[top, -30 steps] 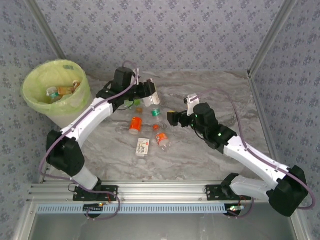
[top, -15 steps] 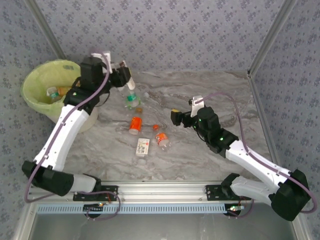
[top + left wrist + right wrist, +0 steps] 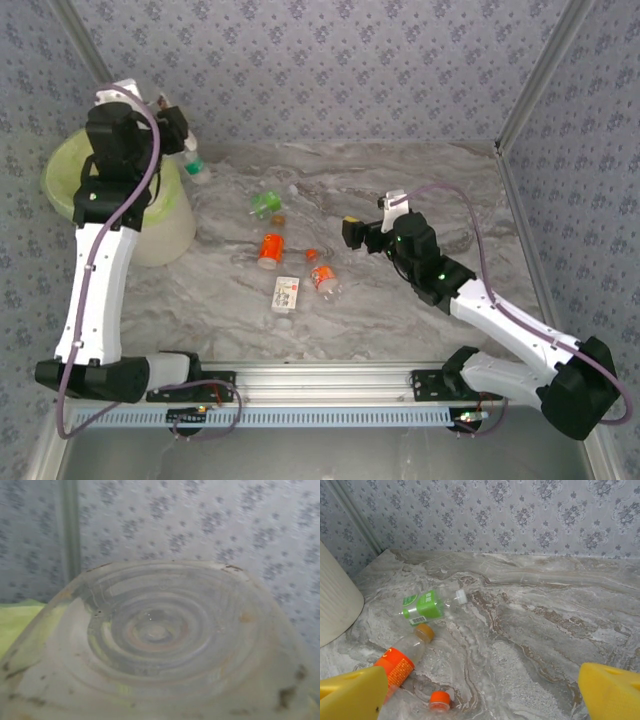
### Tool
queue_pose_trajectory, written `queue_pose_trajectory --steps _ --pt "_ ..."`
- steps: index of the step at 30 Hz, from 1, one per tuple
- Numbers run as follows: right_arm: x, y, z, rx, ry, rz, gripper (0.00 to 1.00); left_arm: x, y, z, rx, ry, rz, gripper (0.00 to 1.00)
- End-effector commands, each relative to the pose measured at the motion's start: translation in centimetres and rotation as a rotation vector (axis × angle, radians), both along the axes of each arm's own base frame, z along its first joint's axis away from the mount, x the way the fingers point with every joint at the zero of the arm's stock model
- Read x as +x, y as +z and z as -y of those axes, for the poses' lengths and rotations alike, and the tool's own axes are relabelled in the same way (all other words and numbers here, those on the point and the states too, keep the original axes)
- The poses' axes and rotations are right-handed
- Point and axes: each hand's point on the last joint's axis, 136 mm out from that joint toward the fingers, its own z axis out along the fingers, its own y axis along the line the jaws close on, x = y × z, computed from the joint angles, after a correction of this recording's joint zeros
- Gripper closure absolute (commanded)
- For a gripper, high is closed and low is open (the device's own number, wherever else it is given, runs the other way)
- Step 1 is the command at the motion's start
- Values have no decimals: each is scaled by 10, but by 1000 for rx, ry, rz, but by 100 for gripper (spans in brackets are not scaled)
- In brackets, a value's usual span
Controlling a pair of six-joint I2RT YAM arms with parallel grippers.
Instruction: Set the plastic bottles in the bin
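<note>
Nearby, green-label bottle (image 3: 422, 607), white lettering (image 3: 426, 600) unreadable

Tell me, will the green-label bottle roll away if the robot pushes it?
Probably yes: the small clear plastic bottle with the green label lies on its round side on the flat marbled tabletop. It looks empty, so likely light and squashy.

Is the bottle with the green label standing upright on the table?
No, the green-labelled bottle lies on its side on the table.
</note>
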Motion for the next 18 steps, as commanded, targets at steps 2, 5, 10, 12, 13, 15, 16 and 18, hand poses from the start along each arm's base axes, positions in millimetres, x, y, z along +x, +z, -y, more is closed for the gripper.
queue_pose_trajectory --steps 2,5,10,12,13,15,16,18 --pt "4 14 6 23 -42 20 0 -18 37 -48 72 194 87 59" --pt "4 11 7 19 -42 14 0 -15 36 -78 12 248 80 59" --pt "3 9 6 27 -43 8 0 8 15 -103 -130 231 33 60" --pt "3 8 6 30 -40 3 0 15 6 -114 -153 260 23 60" --pt "2 8 6 30 -40 2 0 19 0 -117 -180 257 12 60" --pt "2 7 7 30 -42 -2 0 29 -17 -122 -268 244 -21 60" --pt "2 6 7 28 -45 -5 0 32 -25 -123 -295 245 -33 60" --pt "1 6 8 29 -46 -6 0 40 -42 -127 -332 261 -51 60"
